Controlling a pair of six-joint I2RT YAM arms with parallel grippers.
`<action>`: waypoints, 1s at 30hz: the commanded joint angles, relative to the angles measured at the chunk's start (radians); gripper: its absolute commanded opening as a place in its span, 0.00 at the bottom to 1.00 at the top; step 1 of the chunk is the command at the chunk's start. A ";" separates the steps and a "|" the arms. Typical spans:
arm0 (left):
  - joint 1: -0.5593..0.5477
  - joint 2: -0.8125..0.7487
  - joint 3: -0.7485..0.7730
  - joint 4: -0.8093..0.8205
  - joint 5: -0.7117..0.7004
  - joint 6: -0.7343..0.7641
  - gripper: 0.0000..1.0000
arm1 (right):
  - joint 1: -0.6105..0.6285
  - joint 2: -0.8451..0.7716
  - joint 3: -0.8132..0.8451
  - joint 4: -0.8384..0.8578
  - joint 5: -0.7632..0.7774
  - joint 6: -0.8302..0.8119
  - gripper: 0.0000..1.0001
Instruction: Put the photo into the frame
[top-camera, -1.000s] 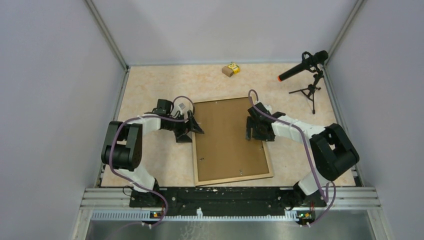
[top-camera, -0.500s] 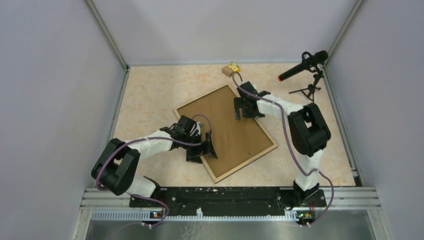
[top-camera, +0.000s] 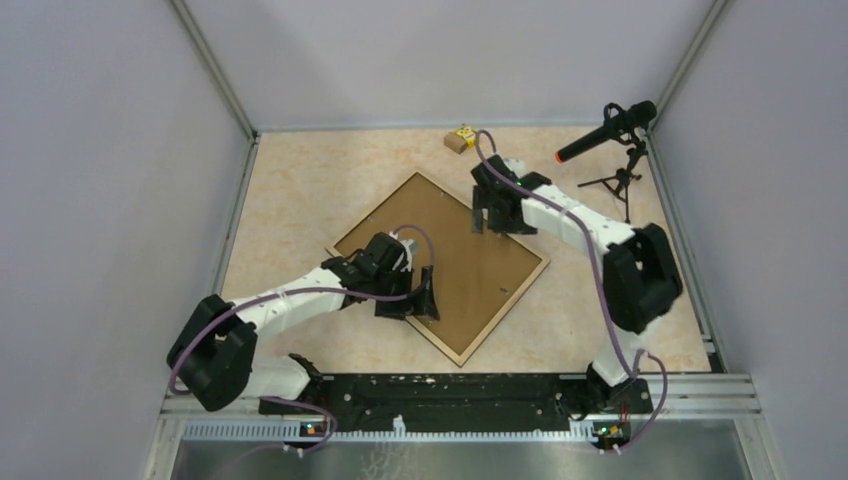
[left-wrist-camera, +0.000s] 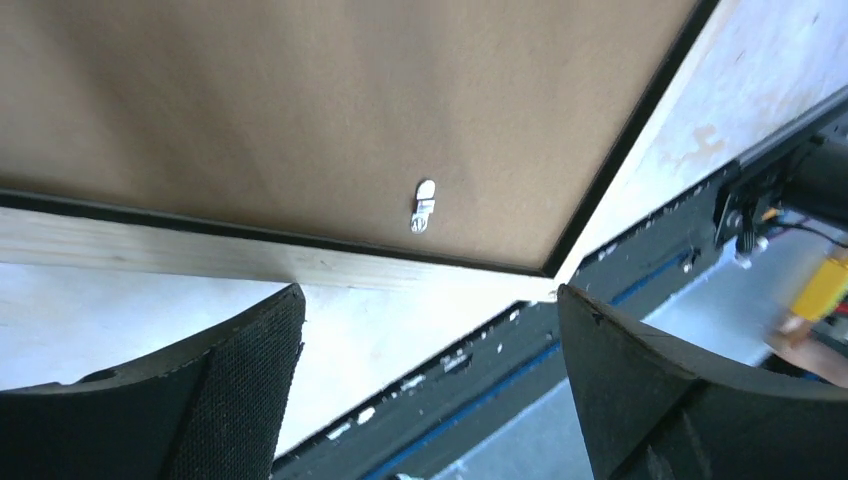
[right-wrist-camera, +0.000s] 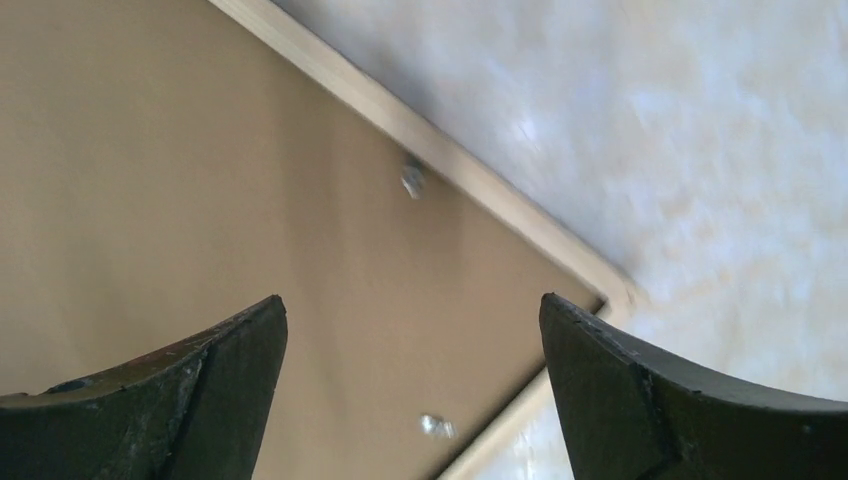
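Top external — frame (top-camera: 504, 312) face-down w/ backing board (top-camera: 470, 268) inside.

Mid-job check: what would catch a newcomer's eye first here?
A large rectangular picture frame with a light-wood rim lies back-up and turned diamond-wise on the beige table, its brown backing board showing. The left pincer is open over its near-left edge, the right pincer open over its far-right edge.
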 joint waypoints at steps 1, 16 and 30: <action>0.005 -0.068 0.141 -0.018 -0.210 0.128 0.99 | -0.002 -0.244 -0.256 -0.040 0.020 0.213 0.93; 0.171 0.103 0.517 -0.066 -0.341 0.248 0.99 | -0.030 -0.477 -0.715 0.215 -0.018 0.458 0.78; 0.259 0.187 0.633 -0.067 -0.440 0.386 0.98 | -0.060 -0.416 -0.819 0.334 -0.066 0.395 0.30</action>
